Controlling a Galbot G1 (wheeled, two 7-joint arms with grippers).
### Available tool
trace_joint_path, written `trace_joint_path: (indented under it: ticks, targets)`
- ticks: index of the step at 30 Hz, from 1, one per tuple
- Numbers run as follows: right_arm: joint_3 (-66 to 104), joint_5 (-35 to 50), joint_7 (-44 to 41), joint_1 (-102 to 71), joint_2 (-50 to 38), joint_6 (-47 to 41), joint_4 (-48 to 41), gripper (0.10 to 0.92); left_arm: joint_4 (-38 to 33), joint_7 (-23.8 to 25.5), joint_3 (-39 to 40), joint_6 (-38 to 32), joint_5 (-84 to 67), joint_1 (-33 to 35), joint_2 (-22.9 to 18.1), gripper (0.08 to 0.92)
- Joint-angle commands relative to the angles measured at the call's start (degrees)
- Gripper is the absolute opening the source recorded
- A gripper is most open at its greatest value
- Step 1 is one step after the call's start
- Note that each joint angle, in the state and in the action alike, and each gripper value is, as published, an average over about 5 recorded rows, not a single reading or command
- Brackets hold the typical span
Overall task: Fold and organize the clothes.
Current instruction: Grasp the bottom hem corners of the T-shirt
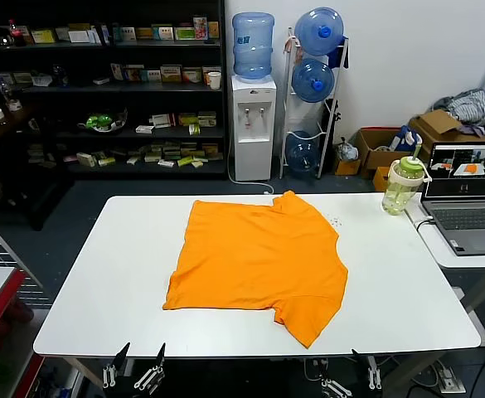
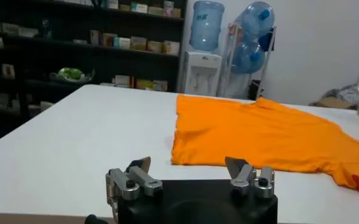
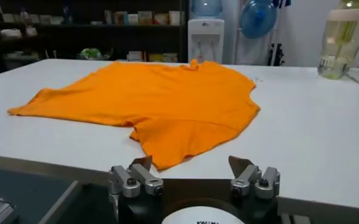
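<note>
The T-shirt (image 1: 259,261) is a plain bright orange, no print showing on the side facing up. It lies on a white desk (image 1: 101,282). The water jugs (image 1: 253,44) are translucent blue over a white dispenser (image 1: 251,124). A pale green-lidded bottle (image 1: 404,184) stands by a grey laptop (image 1: 468,207).
</note>
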Motion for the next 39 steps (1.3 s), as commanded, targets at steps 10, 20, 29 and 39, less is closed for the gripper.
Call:
trace_joint_path:
  ticks: [10, 20, 29, 39]
  targets:
    - [-4.3, 2.8, 5.1, 15.1, -0.5, -6.4, -6.5, 0.823, 9.5, -0.2, 2.9, 12.3, -11.2, -20.2, 3.7, 0.823]
    - [-7.1, 3.0, 6.9, 21.4, 1.5, -8.5, -13.5, 0.823, 18.4, 0.5, 6.7, 13.6, -14.3, -29.8, 5.4, 0.823]
    - [-7.8, 3.0, 7.4, 22.2, 1.9, -9.3, -13.9, 0.823, 19.6, 0.2, 8.2, 13.8, -14.0, -31.5, 4.7, 0.823]
    - [-7.7, 3.1, 7.2, 21.3, 2.0, -9.8, -13.6, 0.818, 20.6, -0.4, 9.4, 14.6, -12.8, -31.6, 3.9, 0.823]
